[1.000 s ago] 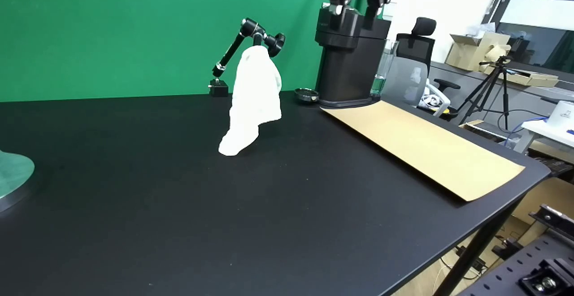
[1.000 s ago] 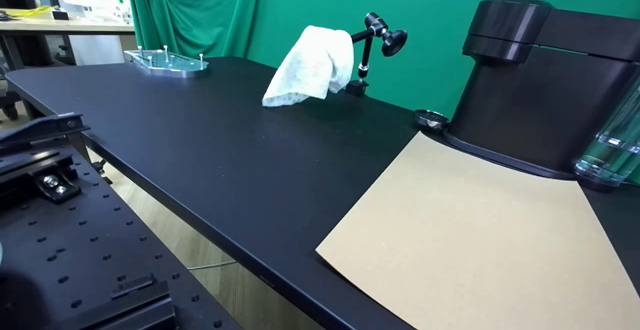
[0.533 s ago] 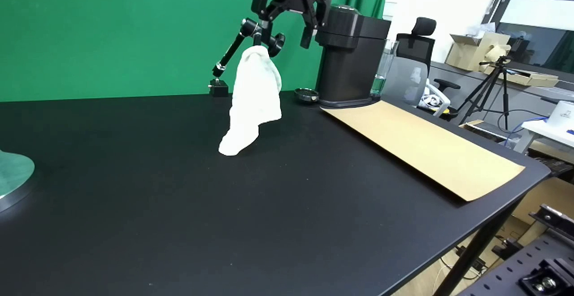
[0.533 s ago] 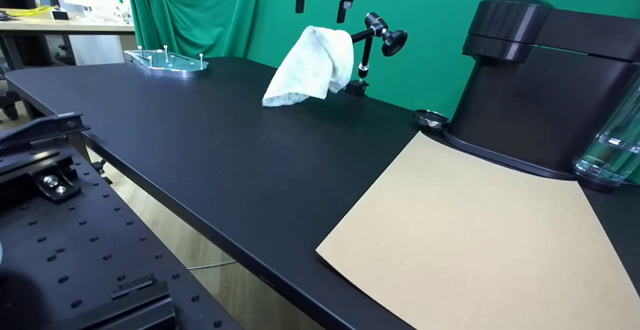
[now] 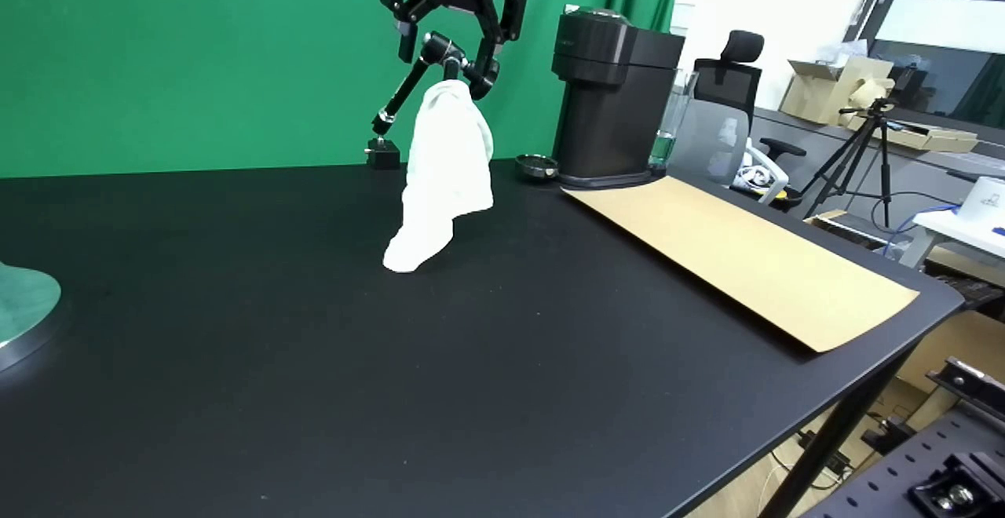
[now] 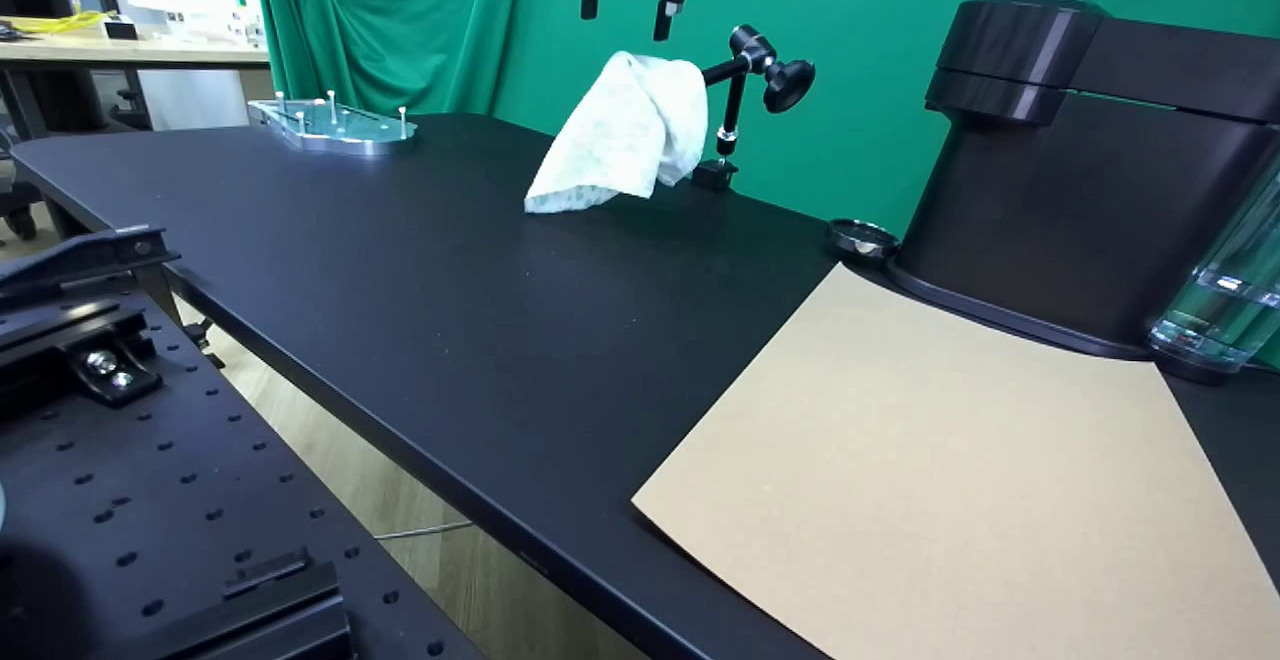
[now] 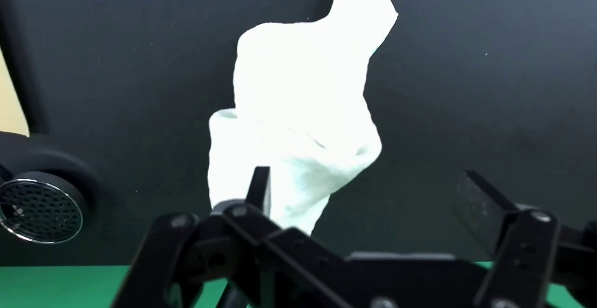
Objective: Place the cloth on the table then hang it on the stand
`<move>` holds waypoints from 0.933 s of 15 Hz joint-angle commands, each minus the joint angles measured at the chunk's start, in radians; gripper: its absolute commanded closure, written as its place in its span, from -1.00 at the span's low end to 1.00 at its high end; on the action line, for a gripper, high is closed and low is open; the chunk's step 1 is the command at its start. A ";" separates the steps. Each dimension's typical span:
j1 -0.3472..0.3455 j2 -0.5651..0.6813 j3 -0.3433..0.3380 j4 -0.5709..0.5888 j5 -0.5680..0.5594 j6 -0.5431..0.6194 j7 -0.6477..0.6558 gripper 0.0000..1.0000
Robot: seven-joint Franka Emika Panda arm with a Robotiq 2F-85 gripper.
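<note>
The white cloth [image 5: 447, 157] hangs in folds over the arm of the black jointed stand [image 5: 408, 86]. In an exterior view the cloth [image 6: 620, 135] drapes over the end of the stand's arm [image 6: 735, 110]. Its lower end touches the black table [image 5: 314, 361]. My gripper [image 5: 444, 63] is open and empty, above the cloth; it also shows high up in an exterior view [image 6: 626, 15]. In the wrist view the fingers [image 7: 368, 184] are wide apart, with the cloth [image 7: 303, 79] lying below, toward the left finger. The stand is mostly hidden there.
A bulky black machine [image 5: 604, 102] stands beside the stand, with a small round black dish [image 6: 862, 238] at its base. A tan cardboard sheet [image 6: 950, 470] lies in front of it. A clear plate with pegs [image 6: 335, 130] sits at the table's far end. A green backdrop [image 5: 196, 55] is behind.
In an exterior view my gripper has moved left from over the black machine to over the stand. In an exterior view it came down into sight, then shifted slightly left. The cloth stayed still.
</note>
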 commanded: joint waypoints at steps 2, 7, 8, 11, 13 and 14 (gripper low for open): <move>0.014 0.035 -0.008 0.037 -0.028 0.022 0.098 -1.00; -0.005 0.077 -0.035 0.063 -0.028 0.033 0.112 -1.00; -0.008 0.087 -0.044 0.068 -0.032 0.035 0.116 -1.00; -0.014 0.114 -0.062 0.081 -0.036 0.037 0.122 -0.33; -0.014 0.131 -0.070 0.088 -0.040 0.041 0.129 -0.02; -0.013 0.137 -0.072 0.090 -0.041 0.042 0.131 0.11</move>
